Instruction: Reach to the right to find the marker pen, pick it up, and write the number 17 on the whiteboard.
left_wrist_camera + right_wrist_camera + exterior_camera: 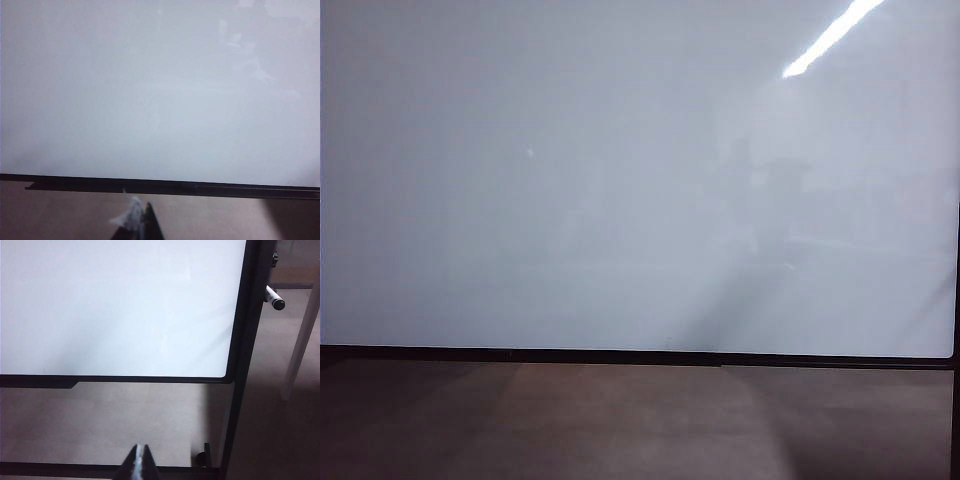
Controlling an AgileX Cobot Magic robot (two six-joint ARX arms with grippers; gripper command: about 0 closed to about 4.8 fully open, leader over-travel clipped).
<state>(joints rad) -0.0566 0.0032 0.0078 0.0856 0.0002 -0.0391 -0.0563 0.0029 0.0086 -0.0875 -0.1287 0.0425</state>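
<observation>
Right gripper (142,456) first: its two dark fingertips are pressed together with nothing between them, hanging back in front of the whiteboard's (115,305) lower right corner. Left gripper (141,220) shows only a dark tip with a whitish scrap clinging to it, and I cannot tell how its jaws stand. It sits low before the board's bottom frame. Off past the board's right edge, a marker pen (274,298) pokes out beside the black stand post (240,385), white barrel, black cap. From the exterior view, the board fills nearly everything, glossy and blank, a bright ceiling-light streak (832,36) reflected at upper right. Brown floor (640,420) runs beneath, bare along the frame.
</observation>
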